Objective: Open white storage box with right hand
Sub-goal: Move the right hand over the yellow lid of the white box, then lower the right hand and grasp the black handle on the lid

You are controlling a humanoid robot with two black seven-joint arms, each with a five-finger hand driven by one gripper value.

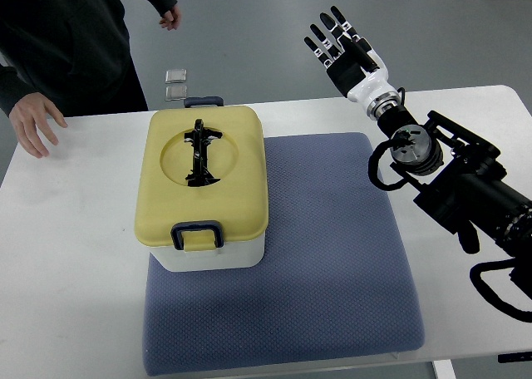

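A white storage box [212, 254] with a pale yellow lid [204, 179] stands on the left part of a blue-grey mat [332, 254]. The lid is shut, with a black folding handle [199, 152] lying flat in its round recess and dark blue latches at the near side [197, 232] and far side [204, 101]. My right hand [337, 42] is raised beyond the table's far edge, to the upper right of the box and well apart from it. Its fingers are spread and hold nothing. My left arm does not show.
The mat lies on a white table [66, 254]. A person in dark clothes stands at the far left, one hand [33, 121] resting on the table, the other hand [169, 17] hanging above the floor. Two small grey tiles [176, 84] lie on the floor behind the box.
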